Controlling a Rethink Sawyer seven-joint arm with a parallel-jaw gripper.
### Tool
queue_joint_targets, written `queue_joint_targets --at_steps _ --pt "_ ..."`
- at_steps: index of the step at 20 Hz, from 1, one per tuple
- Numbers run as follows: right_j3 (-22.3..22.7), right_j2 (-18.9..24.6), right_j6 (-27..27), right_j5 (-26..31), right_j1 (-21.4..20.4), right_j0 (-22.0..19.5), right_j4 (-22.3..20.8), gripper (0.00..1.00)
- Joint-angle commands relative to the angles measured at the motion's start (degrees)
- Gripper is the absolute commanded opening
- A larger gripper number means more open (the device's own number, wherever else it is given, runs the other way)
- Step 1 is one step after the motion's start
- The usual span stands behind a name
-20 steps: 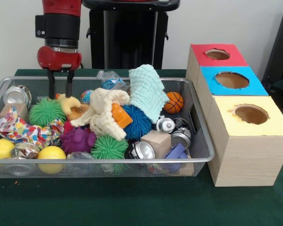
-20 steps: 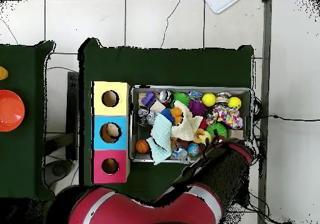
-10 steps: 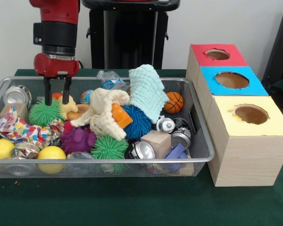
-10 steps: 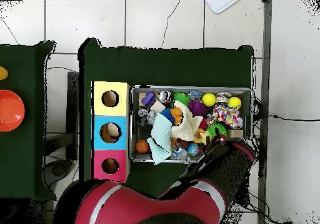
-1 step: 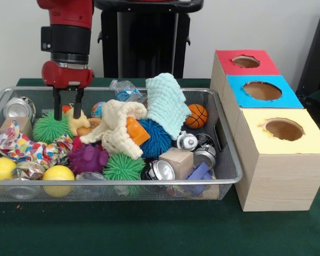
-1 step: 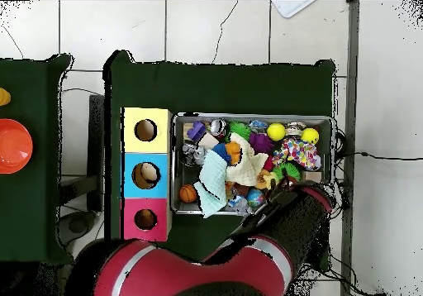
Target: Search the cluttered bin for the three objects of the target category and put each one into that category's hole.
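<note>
- The tool (image 5: 67, 113) hangs in the wire bin (image 5: 224, 154) at its far left, fingers spread and holding nothing, straddling the gap between the green spiky ball (image 5: 50, 127) and the yellow soft toy (image 5: 78, 118)
- Judgement: it is lined up to pick one of these
- Target category unknown; the blue hole (image 5: 262, 90) already holds something in the overhead view
- No legible labels or writing

Orange bowl (image 6: 14, 146) on neighbouring green table (image 6: 33, 226).
</note>
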Motion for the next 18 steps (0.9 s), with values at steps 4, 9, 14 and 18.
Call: queue_joint_targets --at_steps 4,9,14,18 --pt "-3.21 6.69 1.51 4.31 2.48 2.66 -2.14 1.00" --pt "-3.63 6.78 8.52 5.77 2.97 4.36 -6.82 1.00" --pt "-2.90 7.04 10.56 6.88 2.78 5.14 -8.30 1.00" --pt "-2.58 7.16 11.40 7.56 2.55 5.52 -8.93 1.00"
